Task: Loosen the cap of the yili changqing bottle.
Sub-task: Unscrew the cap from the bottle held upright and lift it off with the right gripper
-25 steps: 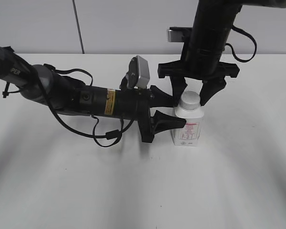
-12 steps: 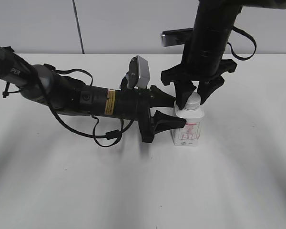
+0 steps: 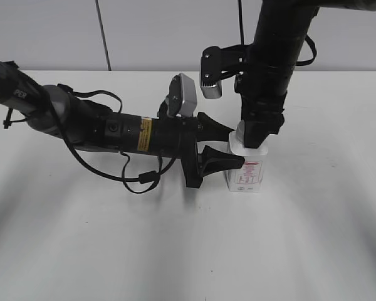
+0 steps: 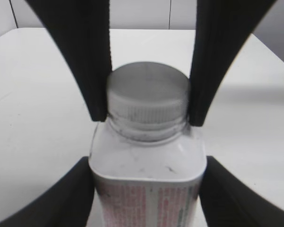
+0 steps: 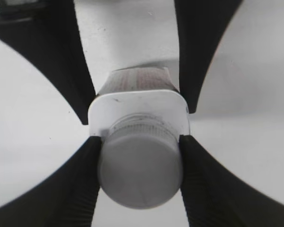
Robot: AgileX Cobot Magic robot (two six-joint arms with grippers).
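The yili changqing bottle [image 3: 245, 175], white and squarish with red print, stands upright on the white table. My left gripper [image 3: 229, 147] reaches in from the left and is shut on the bottle's body [image 4: 146, 189]. My right gripper [image 3: 255, 135] comes straight down and is shut on the white cap [image 5: 140, 170], its two black fingers pressed against the cap's ribbed sides [image 4: 148, 101]. In the exterior view the cap is hidden by the right fingers.
The white table [image 3: 313, 238] spreads around the bottle, with a grey wall behind. The left arm's body and cables [image 3: 113, 135] lie low across the table's left half. The right arm [image 3: 276, 50] stands as a column above the bottle.
My right gripper has closed on the cap and turned about its vertical axis; its wrist camera has swung toward the left.
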